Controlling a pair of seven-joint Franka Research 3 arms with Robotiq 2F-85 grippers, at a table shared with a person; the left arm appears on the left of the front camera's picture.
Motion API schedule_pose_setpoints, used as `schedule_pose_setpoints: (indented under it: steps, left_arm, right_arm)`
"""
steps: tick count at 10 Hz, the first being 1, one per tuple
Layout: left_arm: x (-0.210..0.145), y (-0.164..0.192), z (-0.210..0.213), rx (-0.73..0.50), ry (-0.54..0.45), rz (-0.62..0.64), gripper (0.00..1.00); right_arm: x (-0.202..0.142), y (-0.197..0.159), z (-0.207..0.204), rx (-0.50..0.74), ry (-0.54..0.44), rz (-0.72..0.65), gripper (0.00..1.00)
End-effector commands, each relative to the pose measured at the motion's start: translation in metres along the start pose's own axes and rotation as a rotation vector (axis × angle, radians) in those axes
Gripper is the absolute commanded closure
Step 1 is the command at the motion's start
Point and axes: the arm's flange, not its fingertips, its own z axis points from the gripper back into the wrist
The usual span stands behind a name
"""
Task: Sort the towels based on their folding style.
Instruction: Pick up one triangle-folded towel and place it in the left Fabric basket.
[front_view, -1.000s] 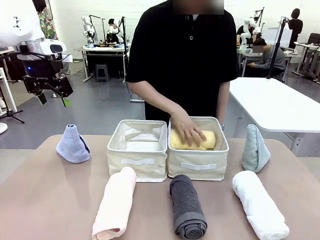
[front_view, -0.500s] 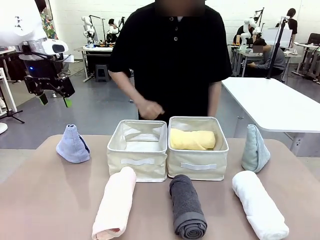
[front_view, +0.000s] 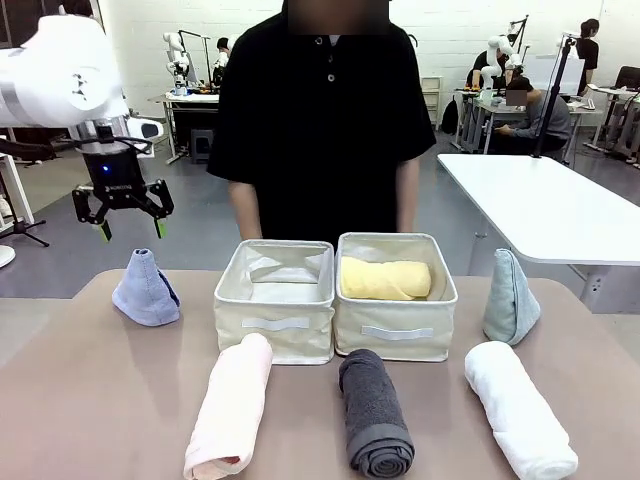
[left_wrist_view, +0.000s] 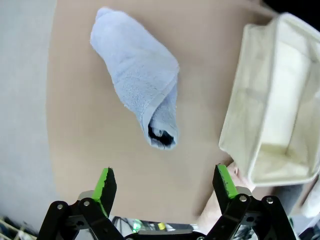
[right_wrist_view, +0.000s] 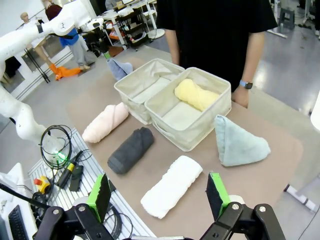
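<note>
Lavender-blue cone towel (front_view: 146, 290) stands on the surface left of the empty cream bin (front_view: 275, 300), tip up, just below the left claw (front_view: 128, 228), whose fingers hang apart and point down. The left arm is nearer. A second ago that claw sat higher and tilted, and the person (front_view: 320, 120) was pressing the yellow roll (front_view: 385, 279) right of that bin.

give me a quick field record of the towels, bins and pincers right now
left pincer: open, hovering above lavender cone
right pincer: open, raised, clear of the towels
right bin: yellow roll inside
rolls on table: pink roll, grey roll, white roll
cones on table: lavender cone, teal cone
person: standing at far side
</note>
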Motion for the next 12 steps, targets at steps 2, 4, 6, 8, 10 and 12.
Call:
schedule_pose_setpoints:
  steps: [2,4,6,8,10,12]
  left_arm:
    - [0.025,-0.012,-0.025,0.051,0.012,0.117,0.0]
    - [0.035,-0.014,-0.043,0.093,-0.005,0.165,0.0]
    - [0.042,-0.015,-0.061,0.114,0.029,0.181,0.0]
    - [0.042,-0.015,-0.068,0.103,0.055,0.176,0.0]
    - [0.044,-0.013,-0.078,0.11,0.076,0.182,0.0]
    - [0.043,-0.012,-0.079,0.106,0.064,0.164,0.5]
  right_arm:
    - [0.002,-0.001,-0.001,0.005,0.005,-0.004,0.0]
    - [0.002,-0.001,-0.001,0.005,0.005,-0.004,0.0]
    - [0.002,-0.001,-0.001,0.005,0.005,-0.004,0.0]
    - [0.002,-0.001,-0.001,0.005,0.005,-0.004,0.0]
    - [0.002,-0.001,-0.001,0.005,0.005,-0.004,0.0]
    - [0.002,-0.001,-0.001,0.005,0.005,-0.004,0.0]
